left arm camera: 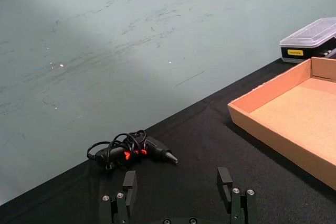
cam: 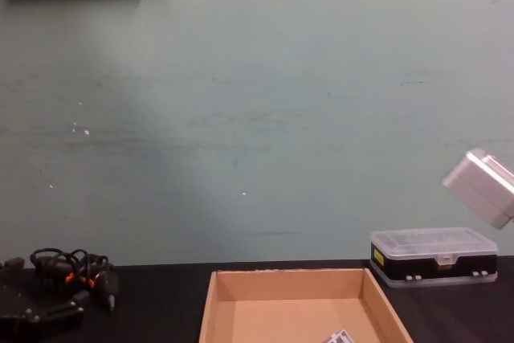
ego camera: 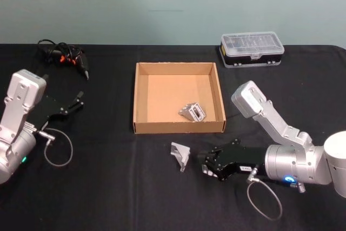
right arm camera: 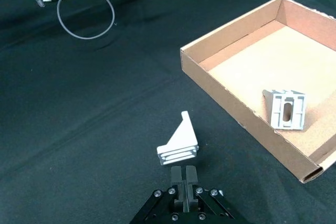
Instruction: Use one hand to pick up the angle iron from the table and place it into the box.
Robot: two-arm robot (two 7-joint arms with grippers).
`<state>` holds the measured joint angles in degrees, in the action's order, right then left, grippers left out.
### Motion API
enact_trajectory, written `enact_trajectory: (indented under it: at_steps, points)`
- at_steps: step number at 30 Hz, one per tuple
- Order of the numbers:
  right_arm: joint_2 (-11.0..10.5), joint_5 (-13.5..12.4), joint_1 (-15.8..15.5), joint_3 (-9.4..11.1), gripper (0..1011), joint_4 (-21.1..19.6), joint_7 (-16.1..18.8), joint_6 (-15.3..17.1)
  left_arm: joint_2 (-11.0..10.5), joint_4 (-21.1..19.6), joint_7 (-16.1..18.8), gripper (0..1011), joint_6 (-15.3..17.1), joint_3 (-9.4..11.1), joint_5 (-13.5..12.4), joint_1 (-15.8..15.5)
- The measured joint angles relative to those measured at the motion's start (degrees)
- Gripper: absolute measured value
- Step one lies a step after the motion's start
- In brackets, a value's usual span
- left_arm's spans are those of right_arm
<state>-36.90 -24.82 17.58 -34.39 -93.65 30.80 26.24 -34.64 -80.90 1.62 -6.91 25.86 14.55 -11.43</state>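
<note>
Right now my right gripper lies low over the table with its fingers pressed together and nothing between them. I count three angle irons, one partly hidden under my right gripper. Another loose angle iron sits on the black tabletop just ahead of my fingertips, close but not touching them; the right wrist view shows it standing on one flange with its triangular web upright. The third angle iron lies inside the one cardboard box, farther ahead of my right gripper and off to one side, near the box corner closest to that gripper. One black case with a clear lid sits beyond the box. My left gripper is well apart from all this, on the other side of the box, with its fingers spread wide around nothing. Beyond it lies one black corded tool with orange marks.
</note>
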Motion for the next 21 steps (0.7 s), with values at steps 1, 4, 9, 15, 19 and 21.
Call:
enact_trajectory:
  at_steps: [1,4,9,15,19,21]
  points:
    - [0.0,0.0,0.0,0.0,52,0.0,0.0,0.0,0.0,0.0,0.0,1000,0.0,0.0,0.0,0.0]
    - [0.0,0.0,0.0,0.0,46,0.0,0.0,0.0,0.0,0.0,0.0,1000,0.0,0.0,0.0,0.0]
    - [-0.1,0.0,0.0,0.2,46,-0.1,-0.1,0.1,0.0,0.0,0.0,1000,0.0,0.0,0.0,0.0]
    - [-0.1,-1.0,0.0,2.3,46,-1.0,-1.2,-0.1,0.0,0.0,0.0,1000,0.0,0.0,0.0,0.0]
    - [-0.1,-1.7,0.3,3.6,46,-1.5,-2.0,-0.4,0.0,0.0,0.0,1000,0.0,0.0,0.0,0.0]
    - [0.0,-2.0,0.7,4.5,46,-1.7,-2.5,-0.7,0.0,0.0,0.0,1000,0.0,0.0,0.0,0.0]
